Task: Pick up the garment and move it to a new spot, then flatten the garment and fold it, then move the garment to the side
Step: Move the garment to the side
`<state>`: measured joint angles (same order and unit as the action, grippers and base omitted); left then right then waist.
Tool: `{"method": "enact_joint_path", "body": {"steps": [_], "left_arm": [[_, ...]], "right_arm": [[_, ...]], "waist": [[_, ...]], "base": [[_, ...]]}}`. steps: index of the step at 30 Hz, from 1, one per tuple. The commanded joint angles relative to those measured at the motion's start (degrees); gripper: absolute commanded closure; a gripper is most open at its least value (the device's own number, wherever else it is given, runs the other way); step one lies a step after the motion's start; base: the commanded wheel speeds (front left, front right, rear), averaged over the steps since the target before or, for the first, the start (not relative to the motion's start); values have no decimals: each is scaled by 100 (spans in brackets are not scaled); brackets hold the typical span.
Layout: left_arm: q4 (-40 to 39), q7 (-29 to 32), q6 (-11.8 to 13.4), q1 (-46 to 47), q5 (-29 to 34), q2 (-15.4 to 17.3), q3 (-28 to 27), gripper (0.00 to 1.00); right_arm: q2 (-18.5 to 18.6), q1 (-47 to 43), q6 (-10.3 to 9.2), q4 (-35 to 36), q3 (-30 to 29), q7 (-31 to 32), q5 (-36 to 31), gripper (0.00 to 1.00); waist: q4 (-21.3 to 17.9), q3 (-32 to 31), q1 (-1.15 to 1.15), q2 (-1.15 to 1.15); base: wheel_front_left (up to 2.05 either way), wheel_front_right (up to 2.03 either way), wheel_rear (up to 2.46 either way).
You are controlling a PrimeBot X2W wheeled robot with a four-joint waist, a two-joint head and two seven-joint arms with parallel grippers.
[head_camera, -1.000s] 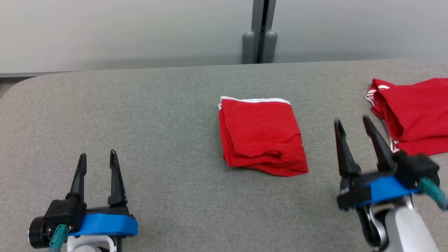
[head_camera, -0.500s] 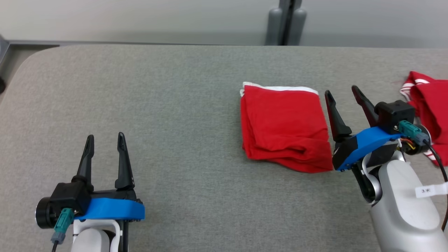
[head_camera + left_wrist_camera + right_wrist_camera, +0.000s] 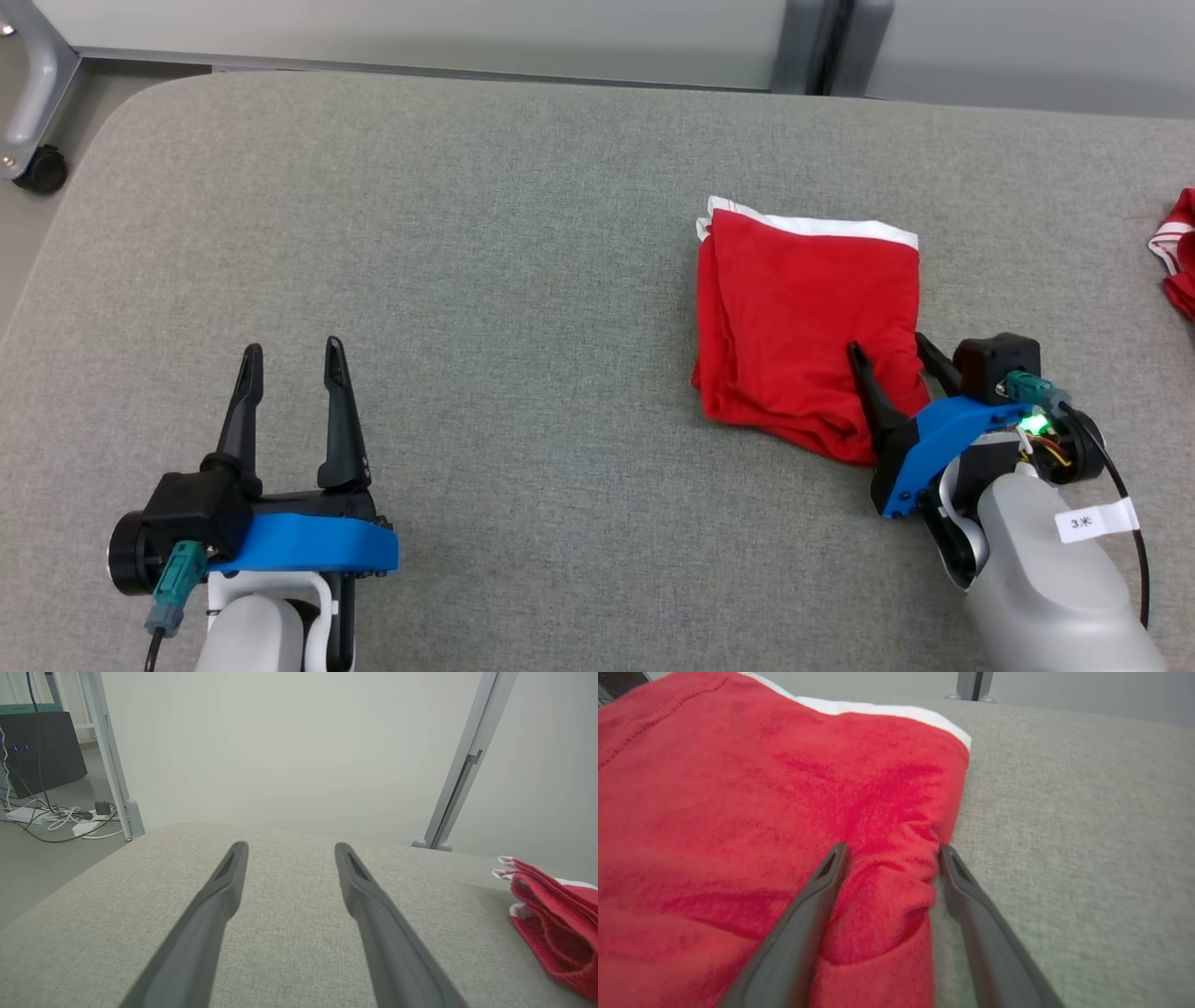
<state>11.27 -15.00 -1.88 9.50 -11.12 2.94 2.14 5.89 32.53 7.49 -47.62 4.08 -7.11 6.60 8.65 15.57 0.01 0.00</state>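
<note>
A folded red garment with a white band along its far edge lies on the grey table, right of the middle. My right gripper stands open over the garment's near right corner. In the right wrist view the gripper has one finger on the red garment and the other at its right edge, with a ridge of cloth between them. My left gripper is open over bare table at the lower left, holding nothing. In the left wrist view this gripper has the garment far to its right.
A second red cloth with white stripes lies at the table's right edge. A frame leg with a caster stands off the table's far left corner. A grey post rises behind the table. Cables lie on the floor.
The head camera has turned, so everything sits further right in the picture. My right gripper has come from the garment's right side onto its near right corner, still open. The left gripper has kept its pose.
</note>
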Motion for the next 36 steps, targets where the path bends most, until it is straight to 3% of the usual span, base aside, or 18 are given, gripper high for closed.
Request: {"method": "enact_joint_path", "body": {"steps": [1,9,10,11,12,20,29,36], "left_arm": [[9,-25,37,27,-29,-7,7,0],[28,-25,33,61,-62,-8,56,0],[31,-25,35,67,-70,-7,65,0],[31,-26,39,73,-75,-7,71,0],[30,-25,46,78,-79,-7,74,0],[-31,-26,38,50,-60,-9,32,0],[-84,-26,-61,299,141,14,4,0],[-77,-25,-153,596,287,41,-9,0]], "right_arm": [[19,63,1,-188,-56,-61,43,0],[-99,65,1,-606,-111,-158,55,0],[-113,94,1,-640,-110,-195,89,11],[-124,128,1,-680,-93,-209,101,51],[-143,171,1,-704,-90,-273,147,100],[12,359,-1,-525,135,-695,201,100],[532,44,0,299,624,-794,342,100],[919,23,1,878,857,-806,475,100]], "waist": [[-1,-18,-1,0],[5,-23,-1,0],[7,-13,-1,0],[5,-4,-1,0],[-1,5,-1,0],[-368,46,-1,0],[-1312,336,-1,0],[-1637,536,-1,0]], "base": [[0,0,0],[0,0,0],[0,0,0],[0,0,0],[0,0,0],[0,0,0],[0,0,0],[0,0,0]]}}
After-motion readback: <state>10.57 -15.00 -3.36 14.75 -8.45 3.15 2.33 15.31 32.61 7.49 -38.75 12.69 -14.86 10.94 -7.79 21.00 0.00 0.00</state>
